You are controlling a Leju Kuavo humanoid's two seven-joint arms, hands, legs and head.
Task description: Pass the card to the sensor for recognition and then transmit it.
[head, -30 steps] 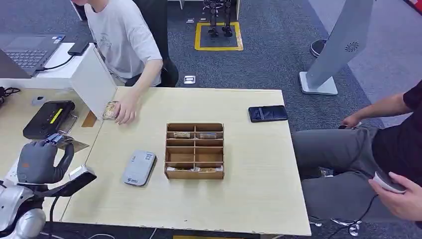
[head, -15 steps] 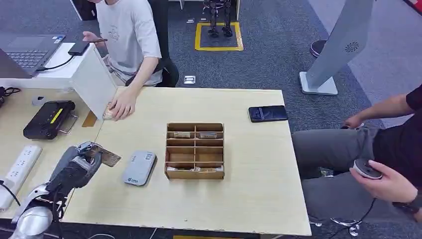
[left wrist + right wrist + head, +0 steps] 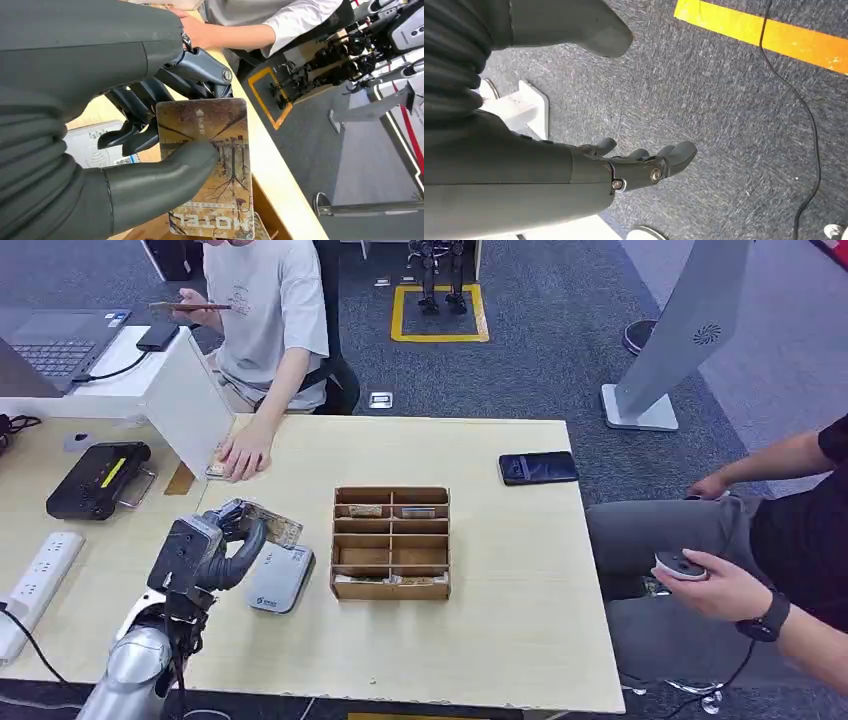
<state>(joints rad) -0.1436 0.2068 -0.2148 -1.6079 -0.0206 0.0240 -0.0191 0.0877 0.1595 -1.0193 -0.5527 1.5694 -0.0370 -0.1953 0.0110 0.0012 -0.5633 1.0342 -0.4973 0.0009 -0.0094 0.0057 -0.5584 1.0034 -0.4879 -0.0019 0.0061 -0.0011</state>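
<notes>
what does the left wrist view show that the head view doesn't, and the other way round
Left wrist view alone: the print on the card, a tree-like pattern and the word HOTEL, with the thumb pressing its face.

Head view alone: the dark phone, the black device, the power strip, and a seated person holding a small controller.

Both: the left robot hand holding the card, the wooden compartment box, the grey card sensor on the table, and a person's hand at the table's far edge.

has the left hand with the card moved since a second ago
Yes. The left hand, holding the card, has swung from the table's left edge toward the grey card reader, now right beside it.
</notes>
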